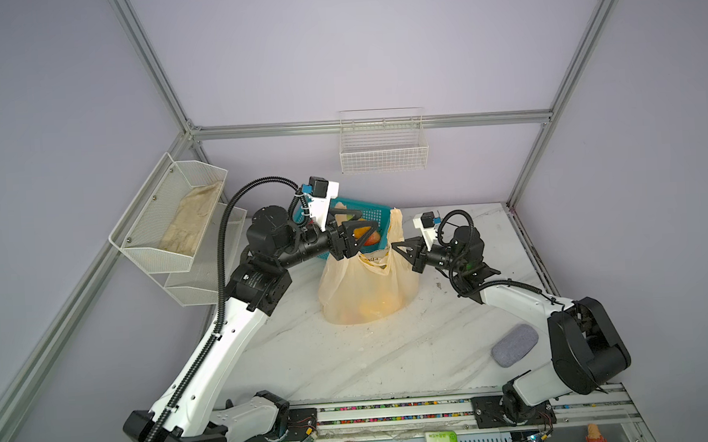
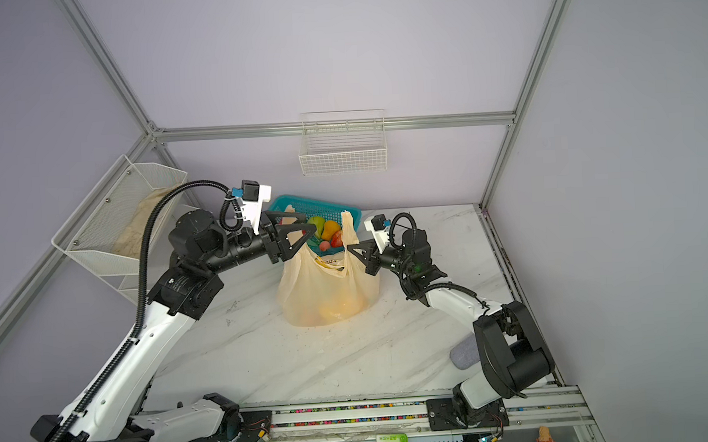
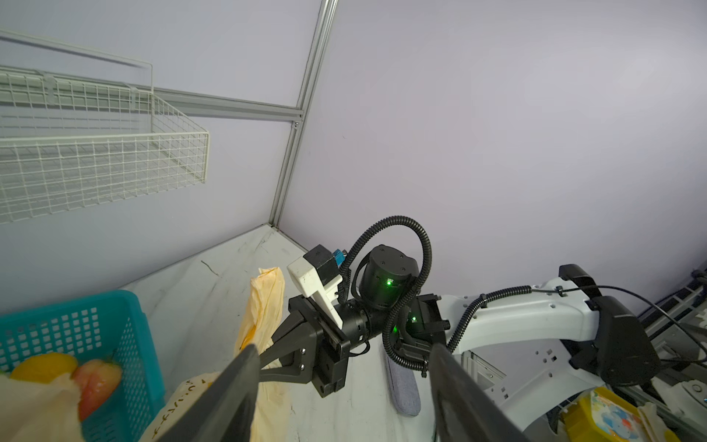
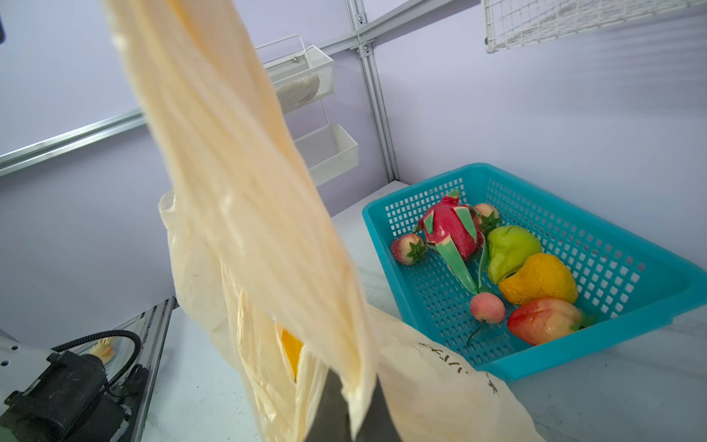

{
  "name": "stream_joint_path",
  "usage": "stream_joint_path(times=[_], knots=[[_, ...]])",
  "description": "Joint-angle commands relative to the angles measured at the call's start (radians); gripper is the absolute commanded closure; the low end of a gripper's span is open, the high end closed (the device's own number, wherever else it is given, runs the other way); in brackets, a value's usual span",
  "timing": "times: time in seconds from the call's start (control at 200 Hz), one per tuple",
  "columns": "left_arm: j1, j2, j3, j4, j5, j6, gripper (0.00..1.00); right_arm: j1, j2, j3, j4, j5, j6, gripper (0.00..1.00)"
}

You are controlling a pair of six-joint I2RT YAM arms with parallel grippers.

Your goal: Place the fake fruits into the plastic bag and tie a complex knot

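The plastic bag point(image 1: 368, 288) stands mid-table in both top views, with a yellow shape point(image 4: 292, 352) showing through it. My right gripper point(image 1: 393, 245) is shut on the bag's right handle strip point(image 4: 245, 191), which stands up above the fingers. At the bag's left top my left gripper point(image 2: 307, 226) is open; in the left wrist view nothing lies between its fingers point(image 3: 245, 367). Behind the bag, a teal basket point(image 4: 574, 336) holds fake fruits: dragon fruit point(image 4: 451, 225), green pear point(image 4: 510, 248), orange pear point(image 4: 539, 279), strawberries point(image 4: 407, 248). No knot shows.
A grey pad point(image 1: 515, 345) lies front right near the right arm's base. A white wire basket point(image 1: 383, 145) hangs on the back wall. Mesh shelves with a beige cloth point(image 1: 190, 226) hang on the left wall.
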Motion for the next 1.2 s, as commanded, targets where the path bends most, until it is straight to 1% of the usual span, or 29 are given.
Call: stream_joint_path(times=[0.0, 0.08, 0.145, 0.215, 0.31, 0.42, 0.5, 0.655, 0.78, 0.85, 1.02, 1.195], knots=[[0.015, -0.098, -0.075, -0.1, -0.141, 0.112, 0.3, 0.0, -0.026, 0.017, -0.011, 0.036, 0.056, 1.0], [0.029, -0.187, -0.164, -0.108, -0.269, 0.155, 0.25, -0.001, -0.019, 0.026, -0.017, 0.04, 0.062, 1.0], [0.047, -0.244, -0.22, -0.108, -0.325, 0.207, 0.2, -0.001, -0.012, 0.032, -0.021, 0.033, 0.061, 1.0], [0.073, -0.276, -0.259, -0.111, -0.341, 0.232, 0.15, -0.001, -0.005, 0.036, -0.019, 0.028, 0.06, 1.0], [0.095, -0.264, -0.281, -0.121, -0.325, 0.276, 0.1, -0.001, 0.003, 0.037, -0.014, 0.027, 0.057, 1.0], [0.095, -0.239, -0.33, -0.046, -0.356, 0.317, 0.09, 0.0, 0.008, 0.038, -0.009, 0.026, 0.057, 1.0], [0.095, -0.221, -0.371, 0.053, -0.391, 0.322, 0.15, -0.001, 0.007, 0.033, -0.009, 0.028, 0.054, 1.0], [0.095, -0.151, -0.385, 0.158, -0.319, 0.333, 0.19, 0.0, 0.004, 0.026, -0.012, 0.029, 0.046, 1.0], [0.091, -0.096, -0.389, 0.223, -0.314, 0.321, 0.21, 0.0, 0.005, 0.026, -0.009, 0.028, 0.043, 1.0], [0.089, -0.076, -0.4, 0.266, -0.314, 0.325, 0.25, 0.0, 0.009, 0.026, -0.011, 0.025, 0.042, 1.0], [0.086, -0.04, -0.419, 0.321, -0.26, 0.333, 0.42, -0.001, 0.01, 0.023, -0.012, 0.026, 0.035, 1.0], [0.086, -0.023, -0.434, 0.332, -0.239, 0.357, 0.56, -0.004, 0.01, 0.026, -0.012, 0.026, 0.038, 1.0]])
